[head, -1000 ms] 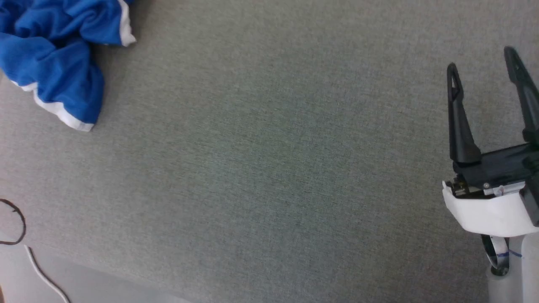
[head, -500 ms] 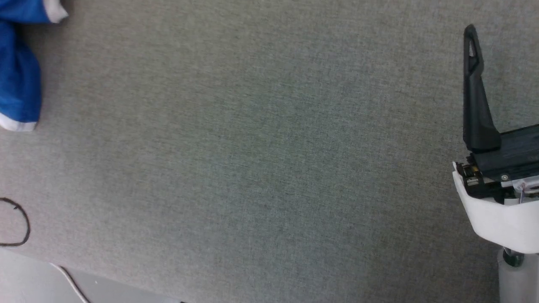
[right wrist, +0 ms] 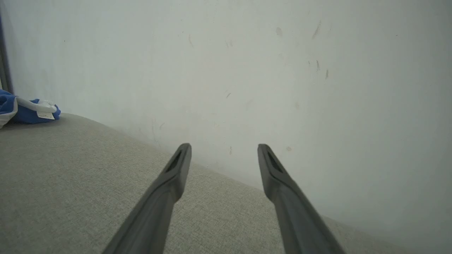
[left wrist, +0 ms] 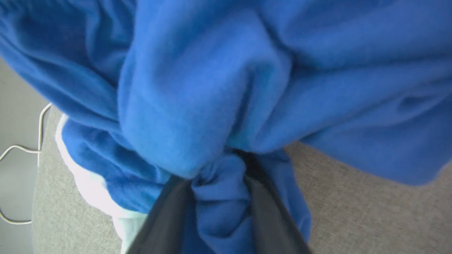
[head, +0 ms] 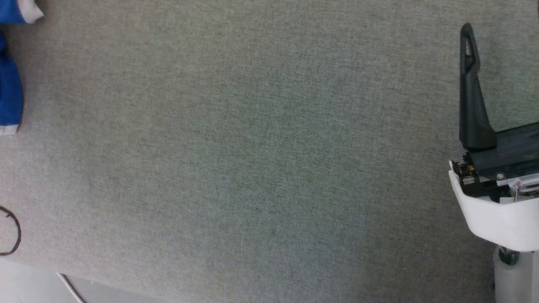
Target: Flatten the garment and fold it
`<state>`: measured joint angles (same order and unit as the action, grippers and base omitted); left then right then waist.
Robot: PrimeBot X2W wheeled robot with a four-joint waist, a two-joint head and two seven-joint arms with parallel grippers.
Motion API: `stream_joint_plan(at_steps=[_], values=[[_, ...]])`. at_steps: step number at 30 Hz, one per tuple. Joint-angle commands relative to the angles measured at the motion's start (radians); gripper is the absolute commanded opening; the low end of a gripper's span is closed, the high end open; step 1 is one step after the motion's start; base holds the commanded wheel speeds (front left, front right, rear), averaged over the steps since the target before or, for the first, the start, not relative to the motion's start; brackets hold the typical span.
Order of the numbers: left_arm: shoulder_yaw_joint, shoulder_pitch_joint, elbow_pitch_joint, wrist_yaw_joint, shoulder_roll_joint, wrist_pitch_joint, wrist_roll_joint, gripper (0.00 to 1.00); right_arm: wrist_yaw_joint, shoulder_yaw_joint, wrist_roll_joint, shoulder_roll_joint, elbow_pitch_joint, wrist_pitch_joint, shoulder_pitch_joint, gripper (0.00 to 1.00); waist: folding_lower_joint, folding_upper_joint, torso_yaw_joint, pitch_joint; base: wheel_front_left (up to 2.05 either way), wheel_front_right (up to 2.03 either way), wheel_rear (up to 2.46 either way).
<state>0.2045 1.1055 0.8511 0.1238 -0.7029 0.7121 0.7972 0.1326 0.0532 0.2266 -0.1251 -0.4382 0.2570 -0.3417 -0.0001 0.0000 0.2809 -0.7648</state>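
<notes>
Royal-blue soft fabric shorts with white trim sit crumpled at the left end of the grey woven bench. The left tool pinches a wad of them between its dark fingers. The right tool hangs spread and empty over the bench's right end. I'd lift gently, then drag the cloth toward the bench's middle to spread it. I see no containers.

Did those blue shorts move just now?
Yes: the blue shorts slid left, nearly out of the head view, while the black loop barely shifted.
</notes>
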Motion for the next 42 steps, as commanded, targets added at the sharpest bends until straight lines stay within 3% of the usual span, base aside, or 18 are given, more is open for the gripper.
stream_joint_plan(at_steps=[1, 9, 17, 23, 30, 42], values=[[0.031, -0.028, 0.017, 0.007, 0.010, -0.003, -0.003, 0.00, -0.002, 0.004, -0.002, 0.006, 0.007, 0.005, -0.004, 1.00, 0.0001, 0.0000, -0.005, 0.031, 0.00, 0.00, 0.00], [0.082, 0.022, -0.053, 0.007, -0.070, -0.107, 0.002, 0.00, -0.002, -0.003, -0.026, 0.048, 0.039, 0.005, 0.036, 1.00, 0.0001, 0.0000, -0.018, 0.188, 0.00, 0.00, 0.00], [0.254, 0.106, -0.238, 0.007, -0.124, -0.141, -0.024, 0.00, -0.002, -0.022, -0.054, 0.072, 0.068, 0.005, 0.110, 1.00, 0.0001, 0.0000, -0.032, 0.362, 0.00, 0.00, 0.00], [0.415, 0.188, -0.385, 0.007, -0.117, -0.129, -0.038, 0.00, -0.002, -0.050, -0.117, 0.074, 0.080, 0.005, 0.161, 1.00, 0.0001, 0.0000, -0.075, 0.463, 0.00, 0.00, 0.00], [0.616, 0.265, -0.518, 0.007, -0.054, -0.134, -0.017, 0.00, -0.002, -0.064, -0.166, 0.075, 0.090, 0.005, 0.200, 1.00, 0.0001, 0.0000, -0.172, 0.528, 0.00, 0.00, 0.00], [0.887, 0.254, -0.556, 0.007, 0.173, -0.237, 0.080, 0.00, -0.002, -0.082, -0.216, 0.075, 0.107, 0.005, 0.230, 1.00, 0.0001, 0.0000, -0.360, 0.546, 0.00, 0.00, 0.00]])
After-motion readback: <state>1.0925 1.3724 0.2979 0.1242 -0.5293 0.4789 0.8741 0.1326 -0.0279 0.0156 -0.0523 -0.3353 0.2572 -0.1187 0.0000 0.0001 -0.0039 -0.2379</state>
